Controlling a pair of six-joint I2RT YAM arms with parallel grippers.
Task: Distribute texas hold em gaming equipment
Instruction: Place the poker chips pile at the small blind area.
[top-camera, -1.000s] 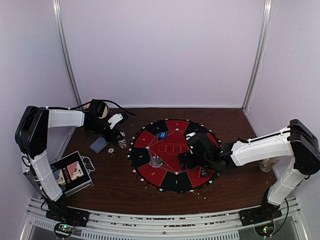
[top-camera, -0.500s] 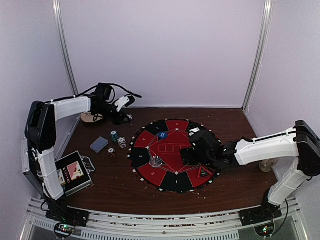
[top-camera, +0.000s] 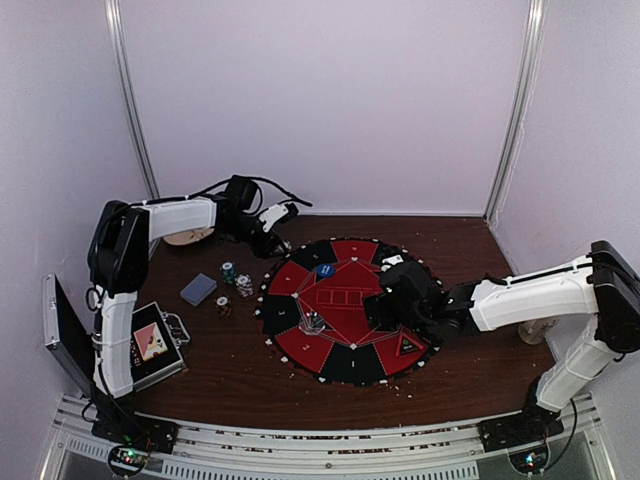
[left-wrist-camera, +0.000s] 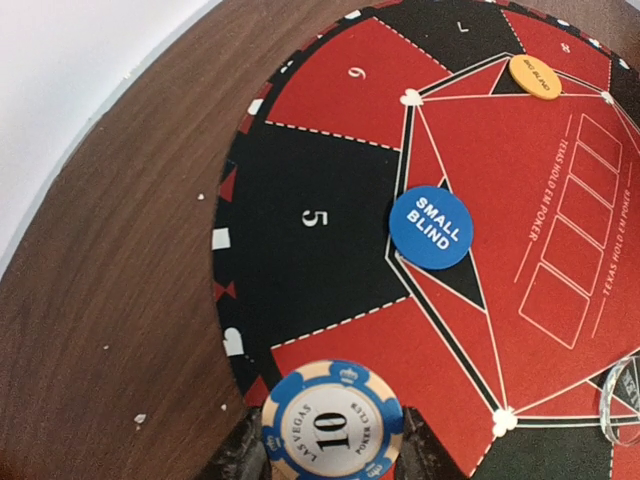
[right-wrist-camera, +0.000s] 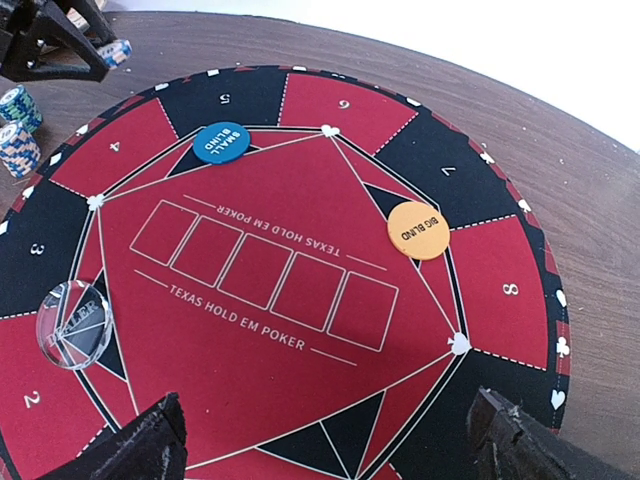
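Note:
My left gripper is shut on a blue-and-cream "10" poker chip, held flat-face up just above the back-left rim of the round red and black poker mat. From above, that gripper hangs at the mat's back-left edge. A blue small blind button and an orange big blind button lie on the mat, along with a clear dealer button. Over the mat's right half, my right gripper stands wide open and holds nothing.
Three short chip stacks and a grey-blue card deck sit on the wooden table left of the mat. An open metal case lies at front left. A beige object rests behind the left arm.
The left arm has swung right from the chip stacks to the mat's back-left edge, carrying the chip. The right arm has barely moved.

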